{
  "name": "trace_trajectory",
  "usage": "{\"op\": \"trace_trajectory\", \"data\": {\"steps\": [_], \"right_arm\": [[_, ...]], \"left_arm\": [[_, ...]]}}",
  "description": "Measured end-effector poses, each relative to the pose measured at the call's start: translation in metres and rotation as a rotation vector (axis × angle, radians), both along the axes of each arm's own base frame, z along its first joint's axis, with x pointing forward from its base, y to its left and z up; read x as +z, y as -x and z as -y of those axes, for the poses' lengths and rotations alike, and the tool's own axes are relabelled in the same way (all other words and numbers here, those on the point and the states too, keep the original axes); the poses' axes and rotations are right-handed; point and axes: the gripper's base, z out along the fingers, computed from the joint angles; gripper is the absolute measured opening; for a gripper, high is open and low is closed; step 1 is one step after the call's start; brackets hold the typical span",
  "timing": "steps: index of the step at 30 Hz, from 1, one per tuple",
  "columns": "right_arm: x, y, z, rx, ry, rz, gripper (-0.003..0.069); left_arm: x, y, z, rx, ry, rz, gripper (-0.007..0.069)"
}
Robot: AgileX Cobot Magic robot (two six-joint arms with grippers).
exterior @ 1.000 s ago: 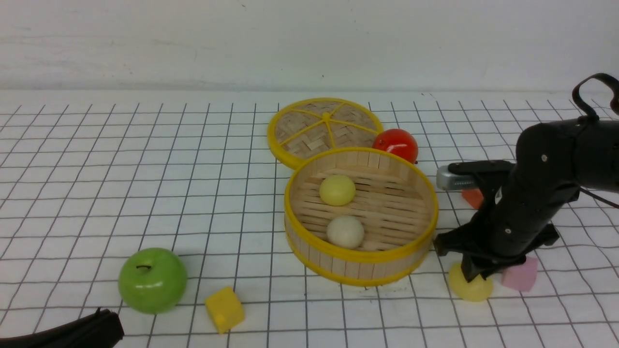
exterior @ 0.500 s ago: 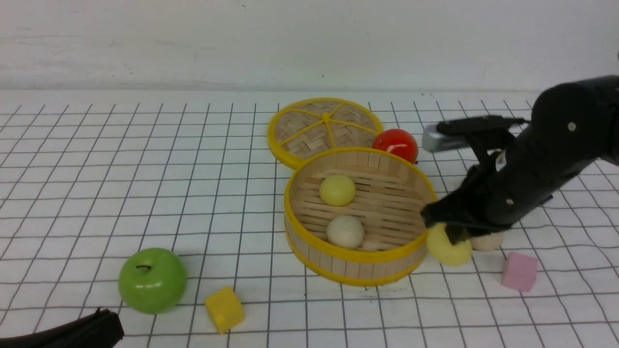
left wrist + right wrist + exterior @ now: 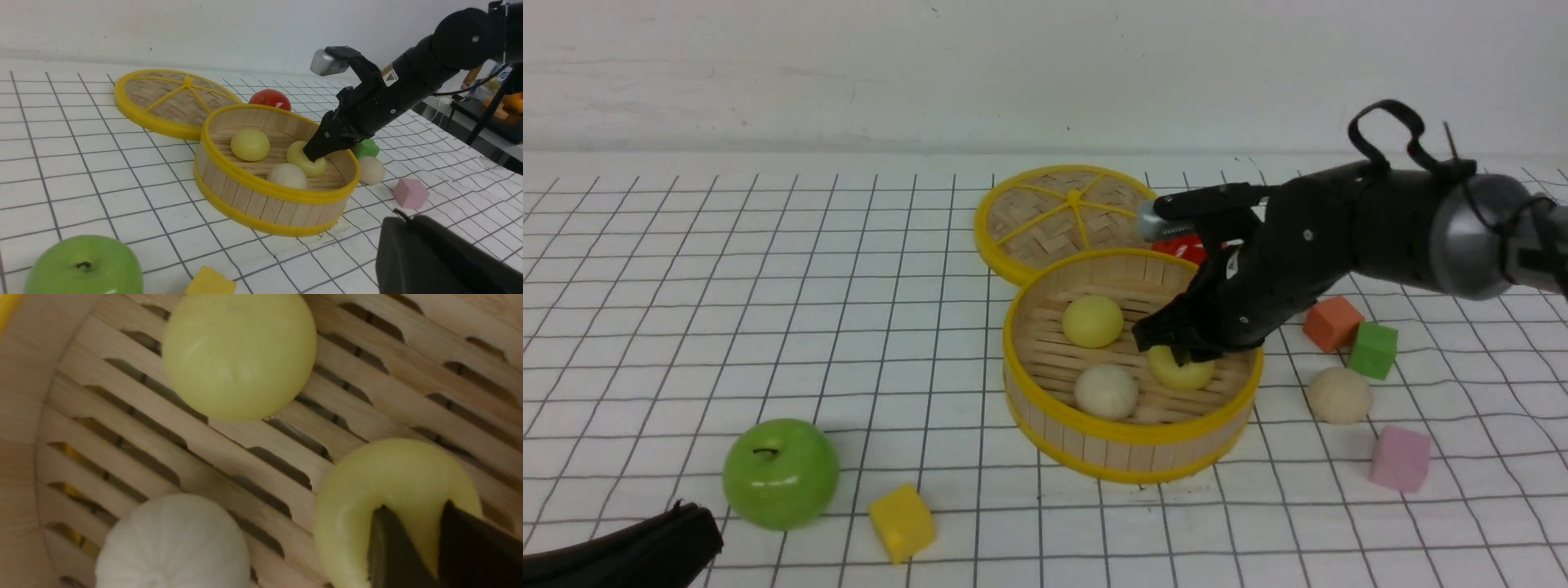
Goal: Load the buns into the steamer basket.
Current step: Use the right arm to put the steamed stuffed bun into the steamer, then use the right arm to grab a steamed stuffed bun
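Observation:
The steamer basket [image 3: 1131,429] stands mid-table; it also shows in the left wrist view [image 3: 229,188]. Inside lie a pale yellow bun [image 3: 1092,321] and an off-white bun [image 3: 1105,392]. My right gripper [image 3: 1180,355] reaches into the basket, shut on a second pale yellow bun [image 3: 1186,371], squeezing it low over the slats; in the right wrist view that bun [image 3: 359,494] is dented between the fingertips [image 3: 392,547]. A beige bun [image 3: 1339,394] lies on the table to the right of the basket. My left gripper [image 3: 398,216] rests shut and empty at the near left.
The woven lid [image 3: 1070,216] lies behind the basket with a red ball [image 3: 1180,247] beside it. Orange [image 3: 1331,322], green [image 3: 1372,349] and pink [image 3: 1400,457] cubes lie to the right. A green apple [image 3: 780,472] and yellow cube [image 3: 902,523] sit at front left.
My right gripper has lifted the pale yellow bun from the table right of the basket, carried it left over the rim and lowered it into the basket. The left arm has not moved.

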Motion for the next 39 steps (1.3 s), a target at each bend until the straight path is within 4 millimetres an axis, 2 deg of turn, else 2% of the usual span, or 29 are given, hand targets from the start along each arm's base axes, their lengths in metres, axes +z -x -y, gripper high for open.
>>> {"op": "trace_trajectory", "data": {"steps": [1, 2, 6, 7, 8, 9, 10, 11, 12, 13, 14, 15, 16, 18, 20, 21, 26, 39], "right_arm": [[0.002, -0.001, 0.0, 0.001, 0.0, 0.0, 0.0251], [0.002, -0.001, 0.0, 0.001, 0.0, 0.0, 0.026], [0.015, 0.003, 0.001, 0.004, 0.009, -0.032, 0.0416], [0.023, 0.007, 0.002, 0.005, 0.009, -0.033, 0.0446], [0.041, 0.013, 0.005, 0.006, 0.002, -0.017, 0.0475], [0.055, 0.018, 0.008, 0.005, -0.002, -0.003, 0.0484], [0.058, 0.018, 0.009, 0.004, -0.002, -0.002, 0.0485], [0.078, 0.025, 0.018, -0.014, -0.004, 0.019, 0.0484], [0.089, 0.028, 0.027, -0.043, -0.002, 0.022, 0.0477], [0.09, 0.029, 0.029, -0.049, 0.002, 0.015, 0.0475], [0.094, 0.03, 0.041, -0.092, 0.012, -0.006, 0.0456], [0.091, 0.029, 0.053, -0.139, 0.031, -0.05, 0.0435], [0.09, 0.028, 0.057, -0.155, 0.031, -0.061, 0.0431], [0.07, 0.021, 0.079, -0.228, 0.081, -0.17, 0.0385], [0.057, 0.016, 0.086, -0.25, 0.097, -0.21, 0.036], [0.042, 0.009, 0.092, -0.27, 0.108, -0.244, 0.0333], [0.02, -0.003, 0.098, -0.292, 0.104, -0.254, 0.0305], [-0.011, -0.017, 0.1, -0.305, 0.091, -0.252, 0.0304]], "left_arm": [[0.0, 0.0, 0.0, 0.0, 0.0, 0.0, 0.0005], [0.0, 0.0, 0.0, 0.0, 0.0, 0.0, 0.0005], [0.0, 0.0, 0.0, -0.001, 0.0, -0.001, 0.0008], [0.0, 0.0, 0.0, -0.002, -0.002, -0.005, 0.001], [-0.001, 0.0, 0.0, -0.005, -0.006, -0.011, 0.0011], [-0.001, 0.0, 0.001, -0.007, -0.008, -0.014, 0.0011], [-0.001, 0.0, 0.001, -0.007, -0.008, -0.014, 0.0011], [-0.002, 0.001, 0.001, -0.009, -0.01, -0.017, 0.0012], [-0.002, 0.001, 0.001, -0.009, -0.01, -0.017, 0.0013], [-0.002, 0.001, 0.001, -0.009, -0.01, -0.017, 0.0014], [-0.002, 0.001, 0.001, -0.009, -0.01, -0.017, 0.0015], [-0.002, 0.001, 0.001, -0.009, -0.01, -0.017, 0.0015], [-0.002, 0.001, 0.001, -0.009, -0.01, -0.017, 0.0015], [-0.002, 0.001, 0.001, -0.009, -0.01, -0.017, 0.0016], [-0.002, 0.001, 0.001, -0.009, -0.01, -0.017, 0.0016], [-0.002, 0.001, 0.001, -0.009, -0.01, -0.018, 0.0016], [-0.002, 0.001, 0.001, -0.009, -0.01, -0.018, 0.0018], [-0.002, 0.001, 0.001, -0.009, -0.009, -0.019, 0.0018]]}}
